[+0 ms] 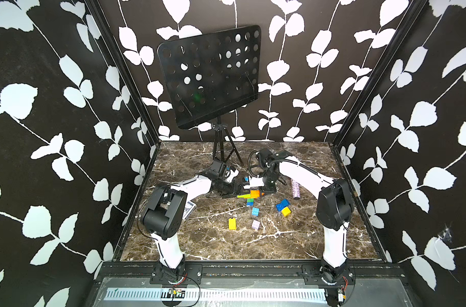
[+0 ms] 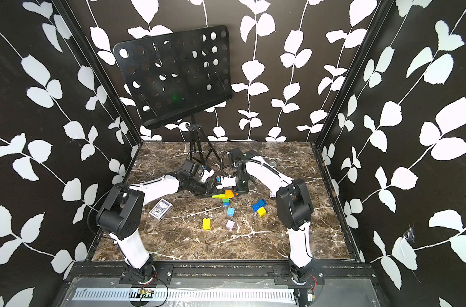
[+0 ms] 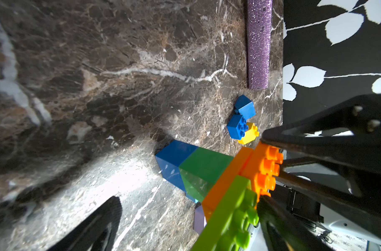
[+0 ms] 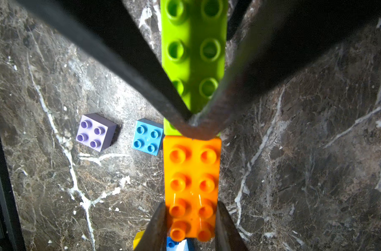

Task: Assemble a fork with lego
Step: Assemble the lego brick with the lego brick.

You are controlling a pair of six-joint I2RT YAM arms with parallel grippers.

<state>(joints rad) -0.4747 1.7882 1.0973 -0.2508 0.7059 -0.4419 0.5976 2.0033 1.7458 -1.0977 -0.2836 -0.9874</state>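
**Ana:** Where was the fork (image 1: 250, 198)?

**Ben:** About mid-bench, a little toward the far side, between the two arms. It was only half built. The blue-and-green stem (image 3: 191, 167) pointed down, and its blue end seemed to rest on the bench (image 1: 213, 247).

**Ana:** And who had hold of it?

**Ben:** The right pincer (image 4: 191, 228). Its jaws were narrowed onto the two long sides of the orange brick (image 4: 192, 187). I'd judge that grip was there to steady the crossbar, so nothing twisted while another piece was worked on.

**Ana:** The left one?

**Ben:** The left pincer (image 3: 189, 198) stood spread wide and held nothing. It reached in from the left, with the lime brick (image 4: 193, 54) lying between its fingers. That brick ran in line with the orange one. The pincer looked placed to close on it or press it home, but I couldn't tell whether either finger touched it.

**Ana:** Spare pieces?

**Ben:** They lay nearer on the bench, well within reach:
- a light blue brick (image 1: 255, 211)
- a lilac brick (image 1: 256, 225)
- a yellow oblong (image 1: 232, 223)
- a blue-and-yellow cluster (image 1: 283, 207) to the right

These were probably for the prongs. The glittery microphone (image 1: 295, 189) lay apart on the right and wasn't in use.
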